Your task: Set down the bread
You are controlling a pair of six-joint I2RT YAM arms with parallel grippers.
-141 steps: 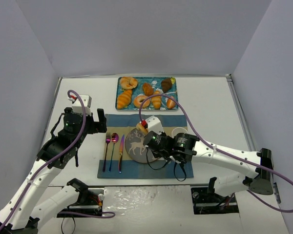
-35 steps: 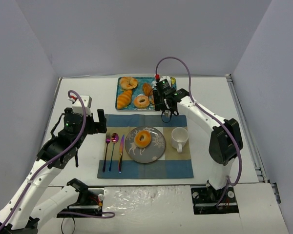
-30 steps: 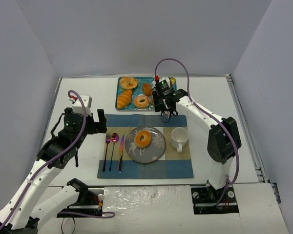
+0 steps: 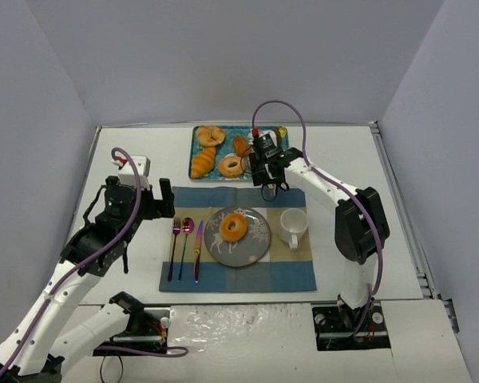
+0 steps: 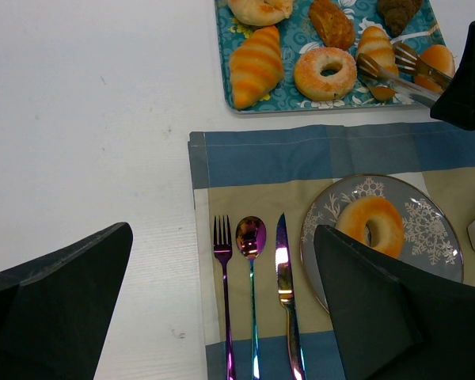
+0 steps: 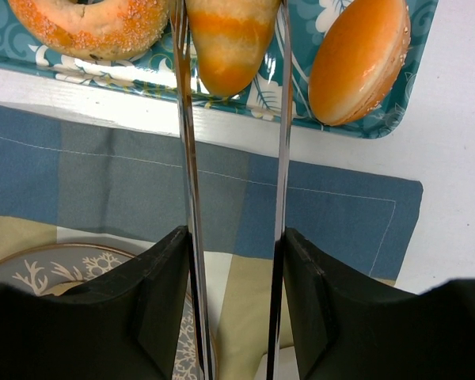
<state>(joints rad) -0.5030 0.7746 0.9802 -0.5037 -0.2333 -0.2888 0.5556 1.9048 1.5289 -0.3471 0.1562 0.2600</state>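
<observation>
Two tong blades (image 6: 283,119), right hand (image 6: 236,261) tight on them, astride the roll (image 6: 231,39) at the tray's (image 6: 301,103) near edge.

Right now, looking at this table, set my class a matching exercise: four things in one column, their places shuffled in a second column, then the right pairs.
Things
1. ring bun
2. mug
3. fork
4. small striped roll

Places
A. between the blades of the tongs, on the tray
B. left of the spoon
C. on the plate
D. on the placemat, right of the plate

Pairs: 1-C, 2-D, 3-B, 4-A
</observation>
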